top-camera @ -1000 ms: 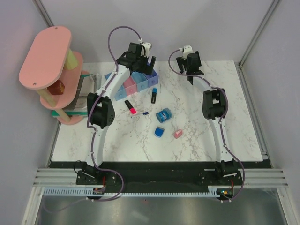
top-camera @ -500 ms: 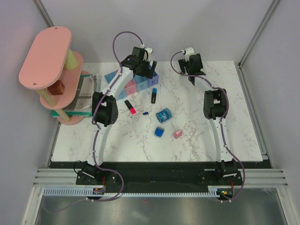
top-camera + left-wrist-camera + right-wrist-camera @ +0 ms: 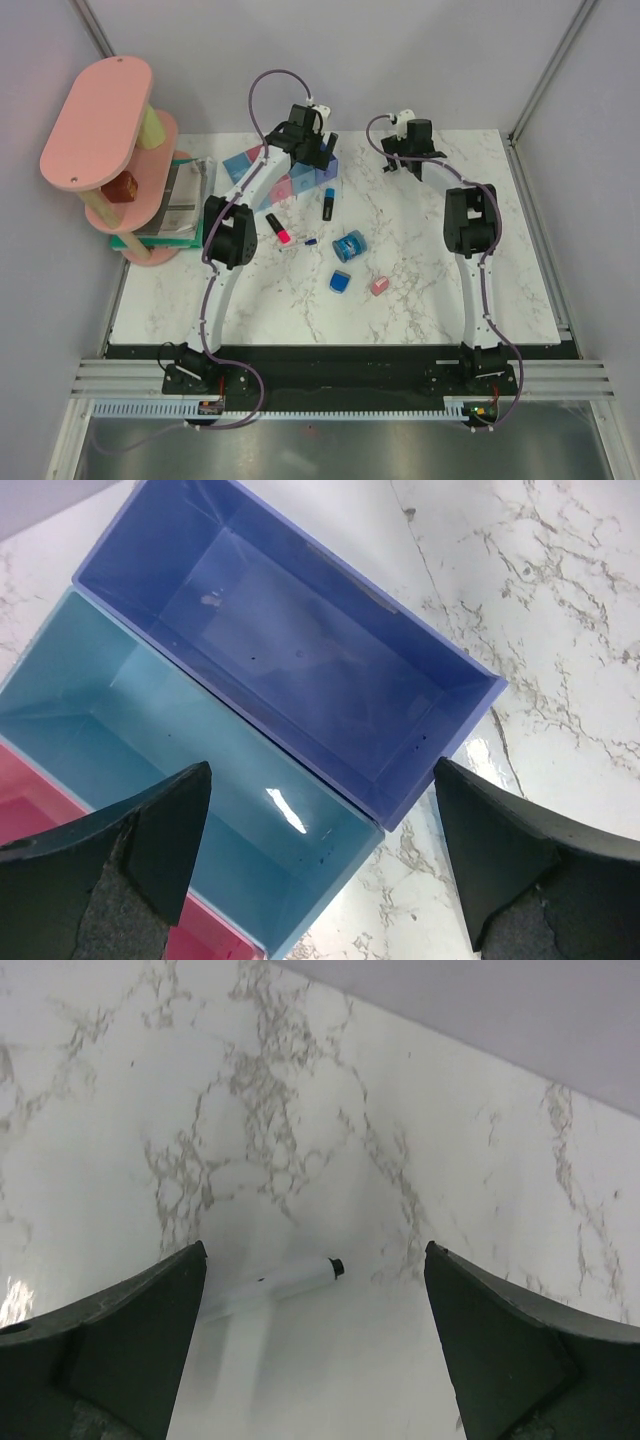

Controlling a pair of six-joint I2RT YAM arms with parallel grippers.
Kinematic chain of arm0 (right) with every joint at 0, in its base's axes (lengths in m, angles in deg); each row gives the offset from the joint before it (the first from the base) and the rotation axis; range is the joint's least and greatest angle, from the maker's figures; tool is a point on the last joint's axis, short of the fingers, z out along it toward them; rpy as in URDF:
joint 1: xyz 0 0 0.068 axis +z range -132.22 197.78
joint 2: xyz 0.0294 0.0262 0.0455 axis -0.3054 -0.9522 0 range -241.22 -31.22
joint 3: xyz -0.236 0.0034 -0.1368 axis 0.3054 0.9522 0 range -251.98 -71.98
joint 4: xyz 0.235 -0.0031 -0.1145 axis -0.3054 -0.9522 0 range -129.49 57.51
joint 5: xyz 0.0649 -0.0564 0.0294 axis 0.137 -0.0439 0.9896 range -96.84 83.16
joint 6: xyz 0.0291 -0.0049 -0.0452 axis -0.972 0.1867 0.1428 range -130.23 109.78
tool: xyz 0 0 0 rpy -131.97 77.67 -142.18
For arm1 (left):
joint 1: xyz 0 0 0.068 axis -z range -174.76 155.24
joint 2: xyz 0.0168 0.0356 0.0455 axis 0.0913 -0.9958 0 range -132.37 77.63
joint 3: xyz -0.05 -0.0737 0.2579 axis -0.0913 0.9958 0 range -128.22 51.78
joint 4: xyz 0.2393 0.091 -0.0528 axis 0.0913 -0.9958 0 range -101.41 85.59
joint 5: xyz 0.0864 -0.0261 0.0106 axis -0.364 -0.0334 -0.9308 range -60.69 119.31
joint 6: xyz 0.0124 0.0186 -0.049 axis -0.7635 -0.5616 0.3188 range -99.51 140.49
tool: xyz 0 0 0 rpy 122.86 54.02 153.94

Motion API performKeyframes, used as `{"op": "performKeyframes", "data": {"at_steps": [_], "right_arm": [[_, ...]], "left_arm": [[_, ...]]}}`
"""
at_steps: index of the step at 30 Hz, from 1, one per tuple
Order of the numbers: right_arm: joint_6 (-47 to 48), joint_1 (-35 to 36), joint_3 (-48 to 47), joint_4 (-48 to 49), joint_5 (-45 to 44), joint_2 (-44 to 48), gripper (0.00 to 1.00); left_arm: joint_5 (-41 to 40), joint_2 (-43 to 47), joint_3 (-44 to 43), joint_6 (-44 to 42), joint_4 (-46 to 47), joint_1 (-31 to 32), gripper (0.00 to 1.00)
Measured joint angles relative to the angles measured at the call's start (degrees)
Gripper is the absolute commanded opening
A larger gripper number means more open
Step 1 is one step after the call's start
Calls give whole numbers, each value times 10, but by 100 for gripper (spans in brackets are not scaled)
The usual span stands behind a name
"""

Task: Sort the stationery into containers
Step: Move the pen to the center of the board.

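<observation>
The containers (image 3: 283,181), four joined bins, stand at the back left of the table. My left gripper (image 3: 308,143) hovers over their right end, open and empty. Its wrist view (image 3: 320,835) looks down into the empty purple-blue bin (image 3: 290,670), the light blue bin (image 3: 150,770) and a corner of the pink bin (image 3: 25,825). My right gripper (image 3: 405,155) is open and empty at the back centre, above a thin white pen with a black tip (image 3: 278,1281). A pink-capped marker (image 3: 278,229), blue-capped marker (image 3: 328,204), blue roll (image 3: 350,247), blue wedge (image 3: 341,282) and pink eraser (image 3: 380,286) lie mid-table.
A pink tiered shelf tower (image 3: 100,125) stands at the left edge, with a flat clear-wrapped stack (image 3: 180,195) beside its foot. A small dark piece (image 3: 311,241) lies between the markers. Metal frame posts rise at the back corners.
My left arm has swung a little right along the bins, its gripper now lower over their right end. My right wrist has turned and its elbow shifted right.
</observation>
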Motion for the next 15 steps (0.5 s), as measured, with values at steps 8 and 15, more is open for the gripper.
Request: {"op": "performKeyframes", "data": {"at_steps": [8, 15], "right_arm": [[-7, 0, 136, -8, 9, 91, 98], [-9, 0, 180, -13, 15, 122, 98]], "left_arm": [[-27, -12, -12, -14, 16, 7, 100], [-31, -15, -14, -10, 27, 6, 100]]}}
